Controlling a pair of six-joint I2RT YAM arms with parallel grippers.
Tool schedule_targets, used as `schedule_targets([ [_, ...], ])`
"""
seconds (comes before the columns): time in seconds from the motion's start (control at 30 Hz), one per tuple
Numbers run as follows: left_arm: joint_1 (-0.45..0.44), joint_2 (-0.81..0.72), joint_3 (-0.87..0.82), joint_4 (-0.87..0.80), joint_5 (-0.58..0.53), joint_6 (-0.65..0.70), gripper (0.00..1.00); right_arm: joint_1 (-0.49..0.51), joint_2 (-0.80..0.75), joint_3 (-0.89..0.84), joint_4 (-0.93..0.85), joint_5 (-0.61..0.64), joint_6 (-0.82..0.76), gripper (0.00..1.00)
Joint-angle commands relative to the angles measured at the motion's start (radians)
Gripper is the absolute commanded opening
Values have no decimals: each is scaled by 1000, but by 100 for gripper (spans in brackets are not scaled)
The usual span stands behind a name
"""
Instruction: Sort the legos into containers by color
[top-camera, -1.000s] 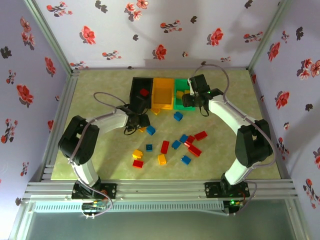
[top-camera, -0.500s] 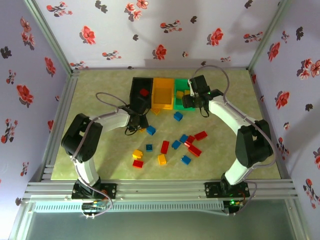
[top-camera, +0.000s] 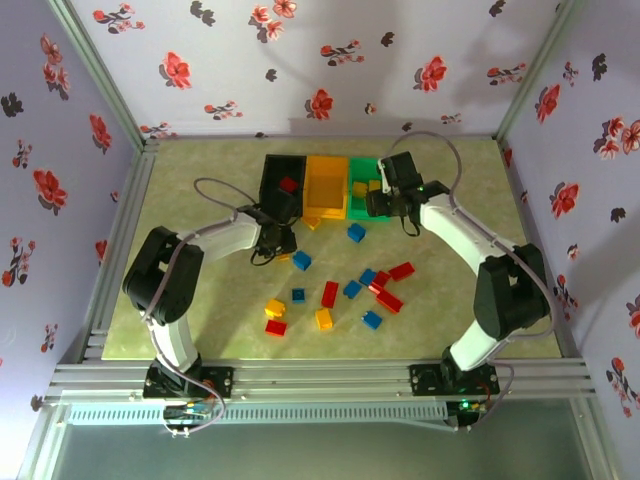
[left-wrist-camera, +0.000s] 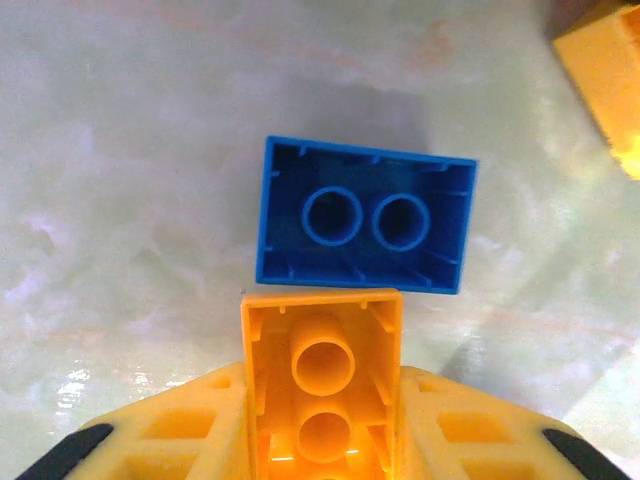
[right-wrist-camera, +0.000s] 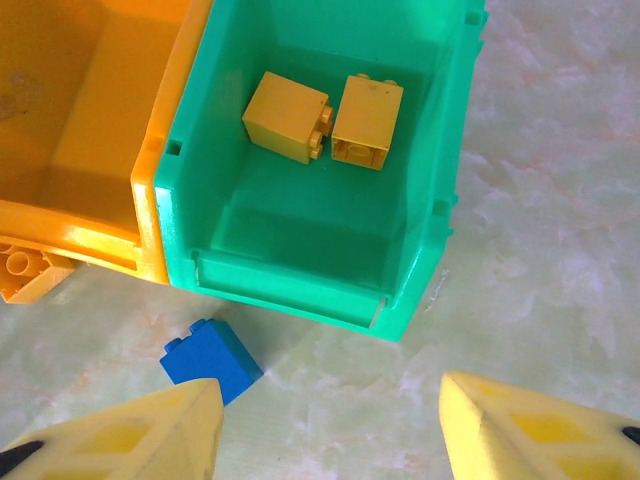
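Left end effector (left-wrist-camera: 320, 425): pinched a yellow-orange brick (left-wrist-camera: 322, 350); a blue rectangular brick (left-wrist-camera: 365, 228) lay just ahead on the counter (left-wrist-camera: 120, 150). Right end effector (right-wrist-camera: 330, 420): fingers spread, nothing between; a small blue brick (right-wrist-camera: 212, 362) lay near one finger; the green bin (right-wrist-camera: 420, 250) ahead held two yellow bricks (right-wrist-camera: 287, 117).

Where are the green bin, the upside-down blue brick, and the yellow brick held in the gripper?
green bin (right-wrist-camera: 290, 285), right wrist view, on its near wall.
blue brick (left-wrist-camera: 365, 215), left wrist view, middle of its hollow underside.
yellow brick (left-wrist-camera: 322, 385), left wrist view, on its hollow underside.
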Motion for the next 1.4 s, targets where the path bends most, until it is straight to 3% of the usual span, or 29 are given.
schedule_targets([
  [0.0, -8, -17, 76, -61, -8, 62, 29, 8, -46, -25, 16, 36, 31, 60],
  [0.33, -14, 116, 434, -106, 5, 171, 29, -12, -105, -80, 12, 69, 77, 59],
  [0.53, -39, 309, 768, -162, 33, 234, 29, -35, -165, -132, 7, 89, 99, 60],
  [0.8, -64, 591, 1182, -161, 168, 266, 29, -48, -222, -172, -12, 105, 111, 60],
  [0.9, -68, 663, 1266, -118, 213, 257, 29, -49, -234, -185, -18, 106, 116, 60],
  [1.1, -79, 722, 1268, 47, 253, 245, 30, -49, -261, -207, -32, 98, 119, 60],
  [1.17, -82, 733, 1269, 71, 257, 248, 36, -49, -268, -210, -36, 93, 117, 60],
  [1.3, -85, 733, 1265, 79, 266, 260, 66, -48, -277, -224, -34, 70, 103, 62],
  [1.37, -85, 706, 1239, 86, 265, 270, 70, -46, -277, -232, -22, 55, 96, 62],
])
